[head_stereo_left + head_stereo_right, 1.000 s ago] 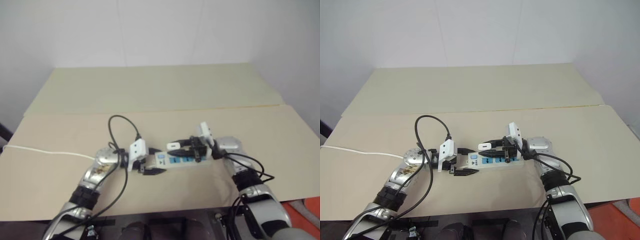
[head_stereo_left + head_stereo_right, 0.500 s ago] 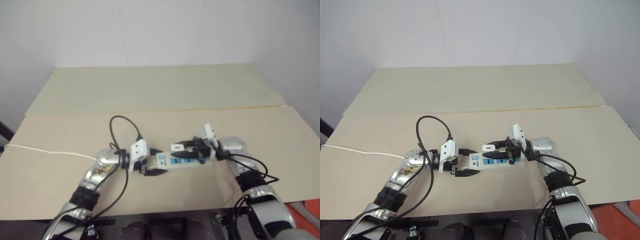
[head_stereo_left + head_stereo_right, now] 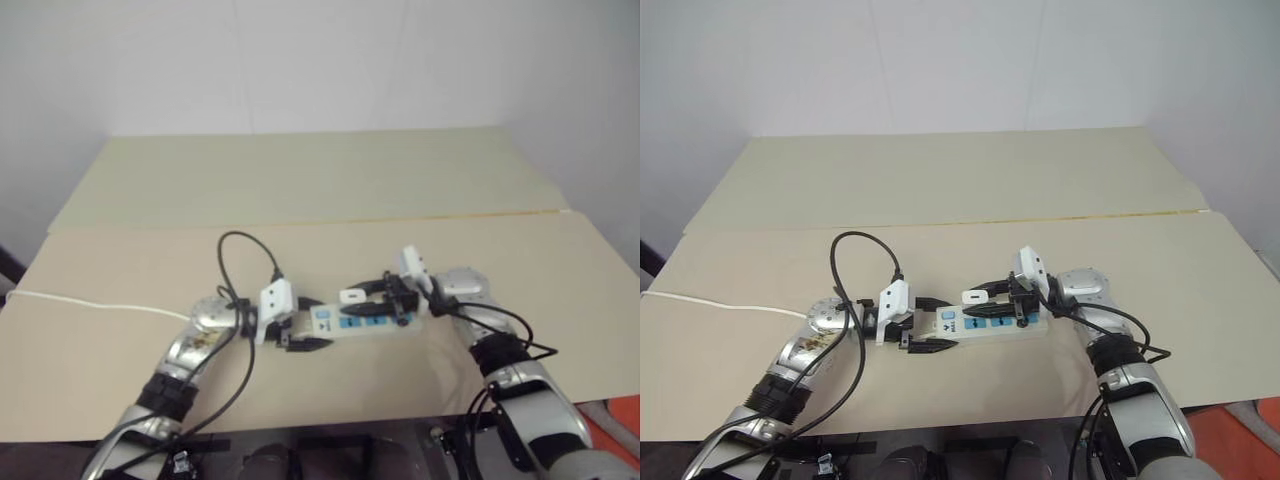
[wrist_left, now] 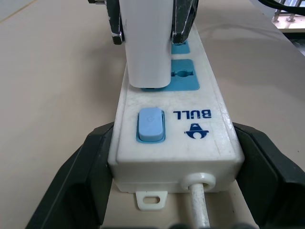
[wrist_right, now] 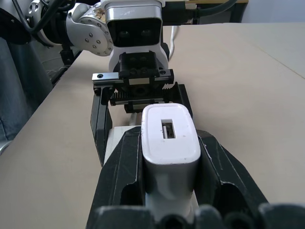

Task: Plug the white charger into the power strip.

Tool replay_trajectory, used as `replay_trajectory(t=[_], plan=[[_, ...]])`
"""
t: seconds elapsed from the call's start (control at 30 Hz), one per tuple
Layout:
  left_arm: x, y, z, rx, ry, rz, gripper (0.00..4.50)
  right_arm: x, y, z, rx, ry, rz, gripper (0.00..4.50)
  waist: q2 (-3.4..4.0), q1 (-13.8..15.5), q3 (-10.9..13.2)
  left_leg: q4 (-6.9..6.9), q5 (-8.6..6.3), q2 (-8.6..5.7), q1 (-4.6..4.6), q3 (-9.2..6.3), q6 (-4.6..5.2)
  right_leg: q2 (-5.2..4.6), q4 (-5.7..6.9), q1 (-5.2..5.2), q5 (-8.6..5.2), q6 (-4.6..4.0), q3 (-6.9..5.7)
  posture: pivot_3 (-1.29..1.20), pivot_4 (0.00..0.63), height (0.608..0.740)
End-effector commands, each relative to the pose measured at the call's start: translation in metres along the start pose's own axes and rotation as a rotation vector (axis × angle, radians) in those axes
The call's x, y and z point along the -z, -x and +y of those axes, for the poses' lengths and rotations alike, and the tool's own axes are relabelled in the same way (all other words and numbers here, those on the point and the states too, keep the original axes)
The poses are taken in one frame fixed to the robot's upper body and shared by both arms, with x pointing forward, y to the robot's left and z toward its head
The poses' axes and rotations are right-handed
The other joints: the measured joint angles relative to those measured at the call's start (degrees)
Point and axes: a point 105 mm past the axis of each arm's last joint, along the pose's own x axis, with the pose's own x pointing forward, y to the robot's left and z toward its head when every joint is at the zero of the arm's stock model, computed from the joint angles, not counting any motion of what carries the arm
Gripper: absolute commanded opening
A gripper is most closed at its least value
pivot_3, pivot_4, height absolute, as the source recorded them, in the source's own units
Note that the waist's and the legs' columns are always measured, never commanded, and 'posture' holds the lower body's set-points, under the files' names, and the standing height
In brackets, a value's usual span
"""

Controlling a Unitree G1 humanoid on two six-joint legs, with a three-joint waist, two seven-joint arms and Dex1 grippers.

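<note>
The power strip (image 3: 368,322) lies flat on the table, a long white bar with blue socket panels. My left gripper (image 3: 311,322) is shut on its switch end, one black finger (image 4: 88,167) on each long side by the blue switch (image 4: 150,125). My right gripper (image 3: 353,301) is shut on the white charger (image 5: 170,138) and holds it upright over the strip. The charger (image 4: 147,43) has its lower end at the socket panel (image 4: 183,81) nearest the switch. Whether its prongs are in the socket is hidden.
The strip's thin white cord (image 3: 90,303) trails left across the beige table (image 3: 520,270). A paler board (image 3: 300,170) lies behind it, up to the white wall. A black cable (image 3: 240,245) loops above my left wrist. The table's front edge is close below both arms.
My right wrist has tilted slightly with the charger still over the strip. The left gripper and the strip have stayed in place.
</note>
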Motion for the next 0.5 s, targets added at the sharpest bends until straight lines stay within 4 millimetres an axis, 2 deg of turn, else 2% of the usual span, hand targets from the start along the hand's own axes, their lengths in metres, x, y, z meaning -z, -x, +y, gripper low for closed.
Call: replay_trajectory(t=[0.03, 0.13, 0.23, 0.5], plan=[[0.016, 0.016, -0.003, 0.013, 0.027, 0.074, 3.27, 0.032, 0.002, 0.006, 0.037, -0.115, 0.114, 1.1, 0.01, -0.29, -0.01, 0.0, 0.0, 0.03, 0.01, 0.01, -0.01, 0.01, 0.01, -0.02, -0.01, -0.02, 0.0, 0.0, 0.15, 0.74], [0.016, 0.016, -0.004, 0.013, 0.028, 0.074, 3.27, 0.035, -0.005, 0.007, 0.033, -0.124, 0.117, 1.1, 0.01, -0.76, -0.03, -0.06, 0.0, 0.11, 0.12, 0.09, -0.07, 0.04, 0.04, -0.02, -0.02, -0.08, 0.02, 0.0, 0.15, 0.74], [0.017, 0.016, -0.004, 0.014, 0.028, 0.074, 3.27, 0.038, -0.004, 0.007, 0.042, -0.13, 0.128, 1.1, 0.02, -1.1, -0.05, -0.1, 0.02, 0.15, 0.24, 0.12, -0.12, 0.05, 0.06, 0.03, -0.01, -0.12, 0.02, 0.0, 0.15, 0.74], [0.017, 0.019, -0.005, 0.016, 0.028, 0.078, 3.27, 0.045, 0.028, 0.007, 0.105, -0.156, 0.159, 1.1, 0.01, -1.2, -0.08, -0.16, 0.01, 0.18, 0.29, 0.12, -0.13, 0.03, 0.04, 0.04, 0.01, -0.16, 0.02, 0.0, 0.15, 0.74]])
